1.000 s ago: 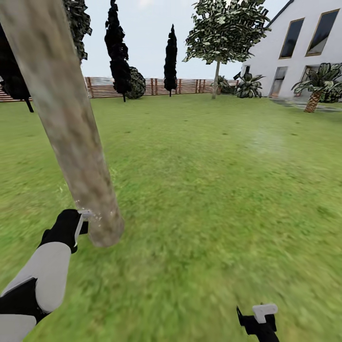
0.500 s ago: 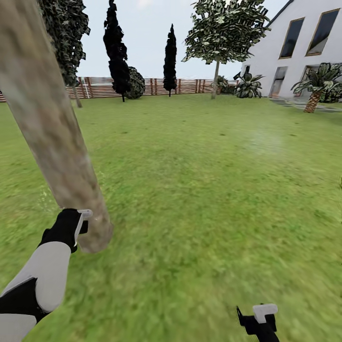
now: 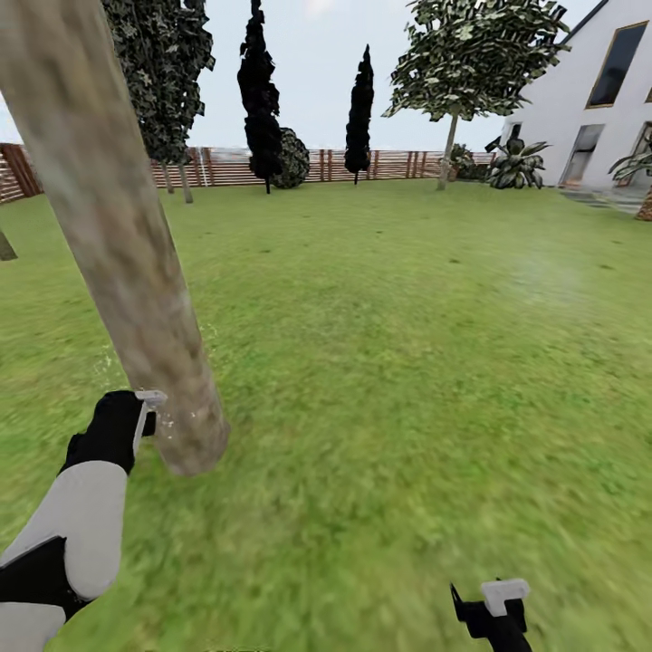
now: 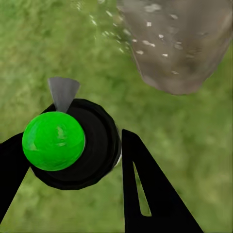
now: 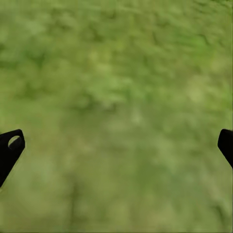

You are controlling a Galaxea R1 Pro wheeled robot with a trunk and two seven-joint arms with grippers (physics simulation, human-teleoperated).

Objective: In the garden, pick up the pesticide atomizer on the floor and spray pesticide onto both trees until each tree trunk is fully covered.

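Thick trunk (image 3: 118, 235) at near left: mottled pale grey-brown bark, straight column, leaning in head view, base on lawn (image 3: 389, 344). Left end effector (image 4: 73, 170) pinching pesticide atomizer (image 4: 73, 145): round black body, glossy green domed cap, grey wedge nozzle toward trunk base. Whitish pesticide specks (image 4: 145, 43) scattered on bark and just beside it. Right end effector (image 5: 116, 145) spread wide over blurred grass, holding nothing. Open lawn to right and far side. Slatted brown fence (image 3: 398, 165) at far edge; white house (image 3: 598, 100) far right. Second pale-trunked tree (image 3: 448, 149) counted near fence.
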